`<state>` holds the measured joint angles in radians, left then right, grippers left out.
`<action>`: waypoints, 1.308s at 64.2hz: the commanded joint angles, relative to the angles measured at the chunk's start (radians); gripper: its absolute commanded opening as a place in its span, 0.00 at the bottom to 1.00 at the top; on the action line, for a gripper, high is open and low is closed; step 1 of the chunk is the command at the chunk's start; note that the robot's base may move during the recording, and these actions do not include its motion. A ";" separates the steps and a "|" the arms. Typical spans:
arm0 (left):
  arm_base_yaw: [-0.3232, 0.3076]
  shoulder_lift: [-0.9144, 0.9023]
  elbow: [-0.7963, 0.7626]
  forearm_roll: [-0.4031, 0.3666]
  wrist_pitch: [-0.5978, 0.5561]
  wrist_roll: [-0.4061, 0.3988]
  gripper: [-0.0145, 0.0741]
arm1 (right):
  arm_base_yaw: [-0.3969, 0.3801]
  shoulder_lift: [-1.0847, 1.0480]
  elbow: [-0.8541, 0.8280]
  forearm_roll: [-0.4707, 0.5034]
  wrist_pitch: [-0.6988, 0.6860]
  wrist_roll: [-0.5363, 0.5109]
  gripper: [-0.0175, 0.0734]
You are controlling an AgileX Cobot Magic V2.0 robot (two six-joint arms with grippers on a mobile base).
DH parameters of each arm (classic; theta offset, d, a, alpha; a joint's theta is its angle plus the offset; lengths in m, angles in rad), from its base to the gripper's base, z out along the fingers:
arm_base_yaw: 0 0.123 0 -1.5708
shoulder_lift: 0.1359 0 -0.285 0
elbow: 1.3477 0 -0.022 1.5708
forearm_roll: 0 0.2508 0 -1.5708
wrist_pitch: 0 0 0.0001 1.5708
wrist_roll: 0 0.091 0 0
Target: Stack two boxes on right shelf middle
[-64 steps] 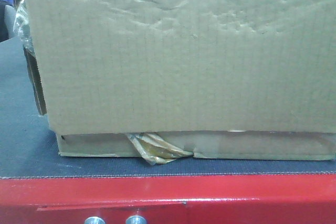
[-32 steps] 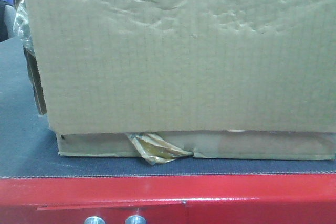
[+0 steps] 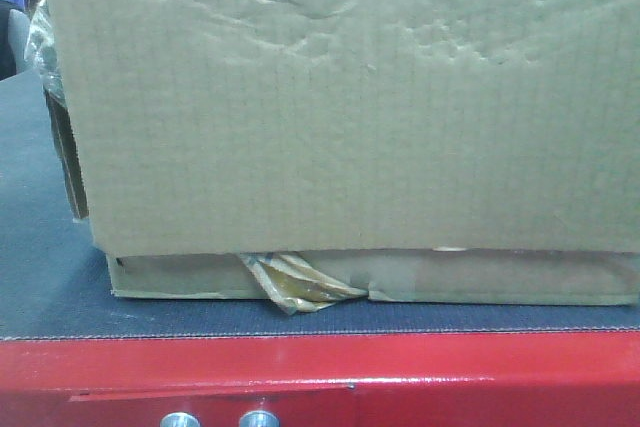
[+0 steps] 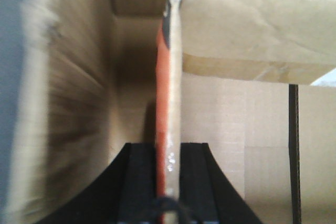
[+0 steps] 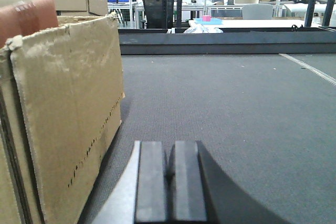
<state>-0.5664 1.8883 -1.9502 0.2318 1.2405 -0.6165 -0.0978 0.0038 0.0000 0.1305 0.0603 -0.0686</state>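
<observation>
Nothing has moved in the last second: the large box [image 3: 340, 97] sits atop the flatter box [image 3: 450, 279] on the mat [image 3: 50, 277], so no lift yet. Left jaws clamp a cardboard flap [image 4: 169, 77] — probably the large box's wall — while right jaws, closed and empty, sit just right of it.

L gripper [image 4: 168, 187]: jaws clamped on a thin box flap [image 4: 176, 77], one black pad [image 4: 139, 182] on each face. Flap sits edge-on btwn them and runs straight out from the wrist. Pads look parallel, flat contact both sides. L wrist points along the flap, into the box interior.

R gripper [image 5: 169, 182]: pads [image 5: 152, 182] pressed together, no gap, nothing btwn them. R wrist approx level, fingers pointing fwd, held low. Can't tell if the fingers touch the surface underneath.
</observation>
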 commanded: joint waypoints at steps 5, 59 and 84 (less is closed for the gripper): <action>-0.005 0.021 0.001 -0.029 -0.019 -0.012 0.04 | 0.000 -0.004 0.000 -0.002 -0.017 0.000 0.01; -0.009 -0.086 -0.218 0.054 -0.019 0.108 0.50 | 0.000 -0.004 0.000 -0.002 -0.017 0.000 0.01; 0.093 -0.234 -0.092 0.075 -0.019 0.144 0.50 | 0.000 -0.004 0.000 -0.002 -0.017 0.000 0.01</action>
<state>-0.4978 1.6763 -2.0898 0.3144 1.2255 -0.4767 -0.0978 0.0038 0.0000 0.1305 0.0603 -0.0686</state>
